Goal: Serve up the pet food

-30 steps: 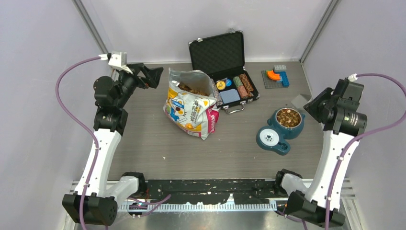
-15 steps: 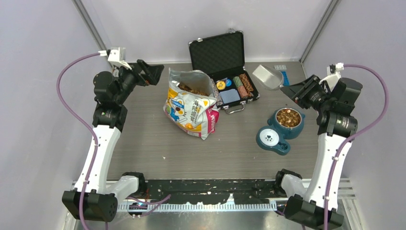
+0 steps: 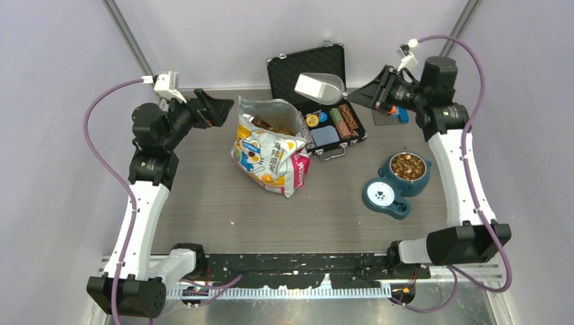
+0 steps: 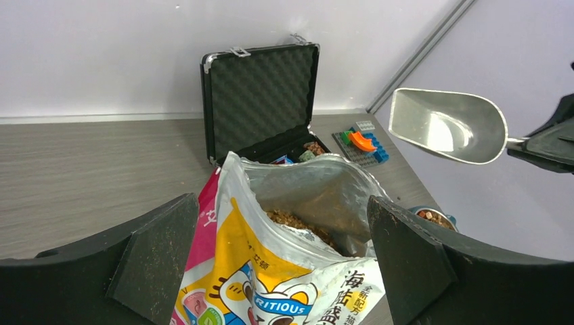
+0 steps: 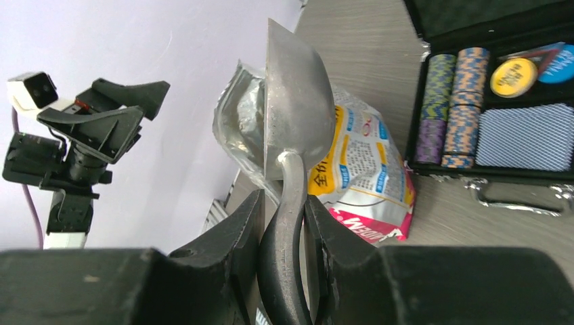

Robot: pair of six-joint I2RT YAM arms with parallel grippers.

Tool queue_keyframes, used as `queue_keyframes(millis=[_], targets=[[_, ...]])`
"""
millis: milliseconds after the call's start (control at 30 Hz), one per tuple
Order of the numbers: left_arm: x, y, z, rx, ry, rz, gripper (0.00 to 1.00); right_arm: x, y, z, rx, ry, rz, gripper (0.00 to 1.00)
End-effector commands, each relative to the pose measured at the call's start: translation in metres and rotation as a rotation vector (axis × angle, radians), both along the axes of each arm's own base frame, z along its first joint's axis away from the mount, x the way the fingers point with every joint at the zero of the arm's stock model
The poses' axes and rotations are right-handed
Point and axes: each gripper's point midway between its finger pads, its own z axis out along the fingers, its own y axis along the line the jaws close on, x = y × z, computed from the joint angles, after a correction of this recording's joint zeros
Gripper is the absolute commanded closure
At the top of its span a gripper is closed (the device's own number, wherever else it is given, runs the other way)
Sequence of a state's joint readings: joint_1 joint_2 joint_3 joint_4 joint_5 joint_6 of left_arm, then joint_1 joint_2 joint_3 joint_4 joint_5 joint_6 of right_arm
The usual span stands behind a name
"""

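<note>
Pet food [image 3: 408, 166] fills the bowl [image 3: 405, 187] on the table [image 3: 216, 196] and also lies inside the open bag [image 3: 271, 152]. Right hand [image 3: 359, 96] clamps the handle of a scoop [image 3: 320, 88], apparently empty, raised near the case [image 3: 308, 71]. Left hand [image 3: 215, 110] gapes wide beside the bag.

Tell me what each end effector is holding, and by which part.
The right end effector grips the metal scoop by its handle; the left end effector is open, holding nothing.

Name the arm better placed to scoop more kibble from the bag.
Right. The right gripper is shut on the empty scoop, raised near the open bag; the left gripper is open, holding nothing.
</note>
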State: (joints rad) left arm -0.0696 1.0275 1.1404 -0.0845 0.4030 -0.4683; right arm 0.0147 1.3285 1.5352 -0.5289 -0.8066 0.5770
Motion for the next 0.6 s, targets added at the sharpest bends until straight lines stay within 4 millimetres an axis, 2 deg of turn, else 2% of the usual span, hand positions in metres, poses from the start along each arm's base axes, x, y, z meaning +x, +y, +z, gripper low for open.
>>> queue_keyframes(millis=[0, 33, 67, 100, 133, 167, 200, 333, 400, 433, 467, 567], targets=[[-0.013, 0.006, 0.015, 0.006, -0.048, 0.022, 0.01, -0.005, 0.041, 0.033, -0.007, -0.116, 0.164, 0.95], [-0.013, 0.006, 0.015, 0.012, -0.049, 0.021, 0.01, -0.005, 0.045, 0.04, -0.031, -0.148, 0.178, 0.95], [-0.013, 0.006, 0.014, 0.017, -0.047, 0.021, 0.01, -0.003, 0.052, 0.026, -0.059, -0.09, 0.186, 0.95], [-0.013, 0.006, 0.013, 0.023, -0.046, 0.018, 0.01, -0.004, 0.053, 0.034, -0.093, -0.131, 0.191, 0.95], [-0.013, 0.006, 0.012, 0.03, -0.049, 0.018, 0.01, -0.002, 0.059, 0.017, -0.131, -0.065, 0.192, 0.95], [-0.011, 0.007, 0.011, 0.038, -0.049, 0.021, 0.01, -0.003, 0.06, 0.023, -0.161, -0.098, 0.197, 0.95], [-0.009, 0.008, 0.011, 0.045, -0.048, 0.028, 0.01, -0.004, 0.063, 0.013, -0.188, -0.056, 0.203, 0.95], [-0.004, 0.009, 0.01, 0.075, -0.023, 0.031, 0.01, -0.013, 0.072, 0.011, -0.294, -0.1, 0.223, 0.95], [-0.001, 0.008, 0.008, 0.076, -0.01, 0.025, 0.01, -0.011, 0.073, 0.005, -0.397, -0.125, 0.211, 0.95], [0.0, 0.007, 0.008, 0.076, -0.006, 0.017, 0.01, -0.015, 0.073, -0.004, -0.464, -0.105, 0.208, 0.95], [0.001, 0.005, 0.007, 0.077, 0.0, 0.009, 0.01, -0.01, 0.075, -0.002, -0.496, -0.124, 0.21, 0.95], [0.003, 0.003, 0.004, 0.087, 0.012, -0.009, 0.01, -0.017, 0.083, -0.015, -0.609, -0.1, 0.242, 0.95]])
